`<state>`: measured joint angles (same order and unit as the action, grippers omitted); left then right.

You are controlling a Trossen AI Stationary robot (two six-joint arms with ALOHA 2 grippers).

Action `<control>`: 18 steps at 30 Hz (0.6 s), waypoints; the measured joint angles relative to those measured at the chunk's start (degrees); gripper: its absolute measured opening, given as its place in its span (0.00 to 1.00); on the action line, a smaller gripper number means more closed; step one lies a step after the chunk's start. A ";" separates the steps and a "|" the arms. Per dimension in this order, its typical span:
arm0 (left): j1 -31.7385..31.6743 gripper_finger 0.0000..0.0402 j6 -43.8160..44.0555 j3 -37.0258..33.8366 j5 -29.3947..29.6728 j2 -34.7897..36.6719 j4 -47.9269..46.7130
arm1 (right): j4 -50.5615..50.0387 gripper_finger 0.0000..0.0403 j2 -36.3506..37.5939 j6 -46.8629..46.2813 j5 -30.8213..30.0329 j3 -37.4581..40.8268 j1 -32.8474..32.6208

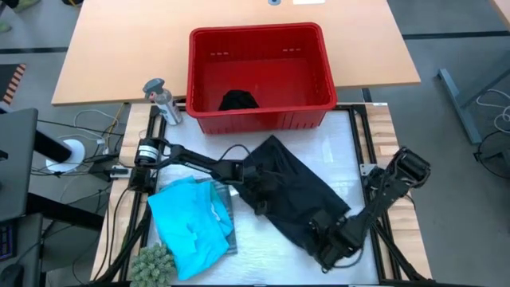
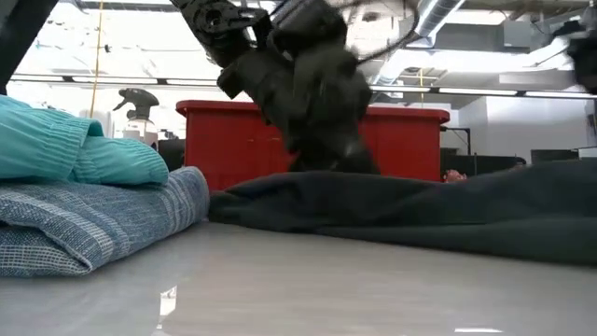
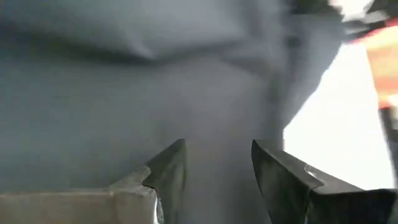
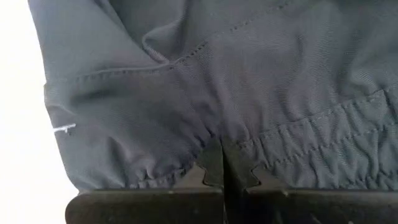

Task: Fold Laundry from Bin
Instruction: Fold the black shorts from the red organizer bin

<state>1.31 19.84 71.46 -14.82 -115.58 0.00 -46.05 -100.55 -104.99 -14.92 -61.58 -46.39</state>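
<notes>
A black garment lies spread slantwise on the table, in front of the red bin. Another black piece lies on the bin's floor. My left gripper stands open at the spread garment's left edge; in the left wrist view the dark cloth fills the space ahead of its fingers. My right gripper is shut on the garment's near right end. At the near left, a folded turquoise garment rests on a blue-grey striped one. My left gripper has its open fingers close over the black cloth; I cannot tell whether they touch it. My right gripper pinches the black garment between its two fingers beside a stitched, gathered band near the garment's near right end. The cloth puckers at the fingertips. The garment lies on the table.
A grey spray bottle stands left of the bin. A green fuzzy thing sits at the near left corner. Bare white table shows between the folded stack and the black garment.
</notes>
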 joint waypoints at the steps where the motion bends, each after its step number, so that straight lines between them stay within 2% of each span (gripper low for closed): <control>1: 0.75 0.42 2.38 0.01 -1.69 -0.03 1.41 | -0.87 0.03 0.00 -1.97 0.39 0.00 -1.40; 4: 2.74 0.42 7.84 1.66 -5.94 1.06 4.57 | -2.97 0.03 0.00 -7.16 2.42 0.00 -5.33; 7: 4.46 0.42 2.65 4.71 -2.96 3.54 6.47 | -3.03 0.04 0.00 -7.91 2.73 0.00 -8.88; 9: 5.47 0.42 -7.72 6.87 4.47 4.36 6.62 | -3.01 0.04 0.00 -7.96 2.88 0.00 -10.48; 11: 6.37 0.42 -20.02 8.63 15.52 4.49 3.98 | -2.67 0.04 0.00 -7.31 3.52 0.00 -11.65; 13: 6.18 0.42 -25.81 9.16 23.94 4.34 0.33 | -1.88 0.04 0.00 -5.40 4.54 0.00 -12.62; 14: 5.34 0.42 -25.41 9.16 24.50 4.30 -1.57 | -1.70 0.04 0.00 -4.78 5.37 0.00 -13.02; 15: 4.01 0.42 -23.08 9.00 22.46 4.29 -3.29 | -1.69 0.04 0.00 -4.29 6.31 0.00 -13.41; 18: -0.19 0.42 -14.20 7.28 13.41 4.29 -5.73 | -1.68 0.04 0.00 -4.20 7.83 -0.02 -14.50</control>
<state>1.12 5.64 78.74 -1.41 -111.28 -5.73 -47.73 -100.55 -109.19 -7.09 -61.60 -60.89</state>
